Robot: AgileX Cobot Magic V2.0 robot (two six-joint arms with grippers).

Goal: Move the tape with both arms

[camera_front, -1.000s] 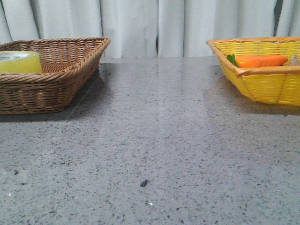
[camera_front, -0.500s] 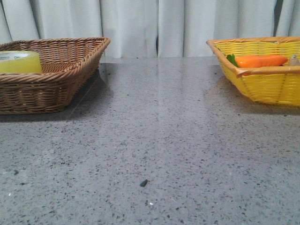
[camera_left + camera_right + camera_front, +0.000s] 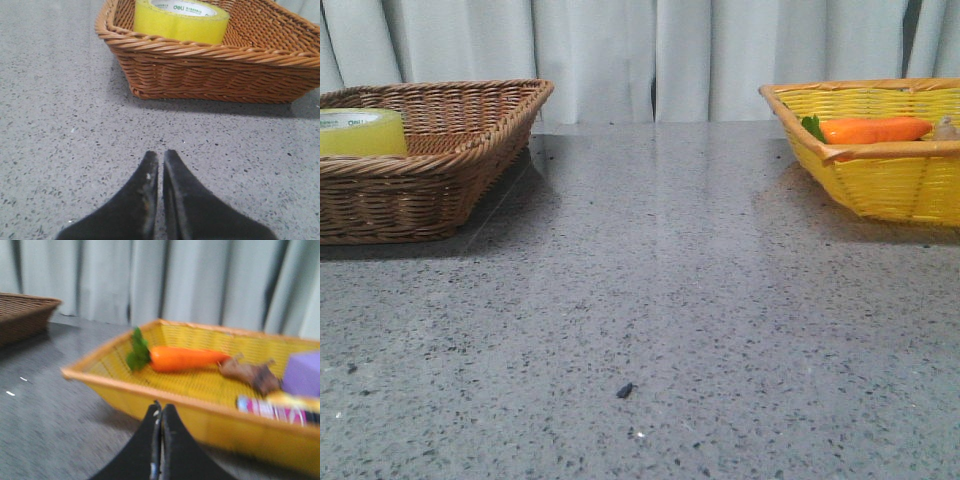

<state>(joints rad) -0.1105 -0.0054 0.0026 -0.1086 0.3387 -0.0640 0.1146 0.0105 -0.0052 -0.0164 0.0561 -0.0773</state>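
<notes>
The yellow tape roll (image 3: 360, 132) lies flat in the brown wicker basket (image 3: 440, 170) at the far left of the table; it also shows in the left wrist view (image 3: 180, 21) with its white printed core up. My left gripper (image 3: 160, 155) is shut and empty, low over the table a short way in front of that basket (image 3: 210, 70). My right gripper (image 3: 161, 407) is shut and empty, close to the near rim of the yellow basket (image 3: 150, 390). Neither gripper shows in the front view.
The yellow basket (image 3: 880, 175) at the far right holds an orange carrot (image 3: 875, 130), which also shows in the right wrist view (image 3: 185, 358) beside a brown root (image 3: 250, 374), a purple block (image 3: 303, 374) and a striped packet (image 3: 272, 410). A small dark speck (image 3: 625, 390) lies on the grey table. White curtain behind.
The front view has shifted very slightly; the tape, baskets and carrot stay where they were.
</notes>
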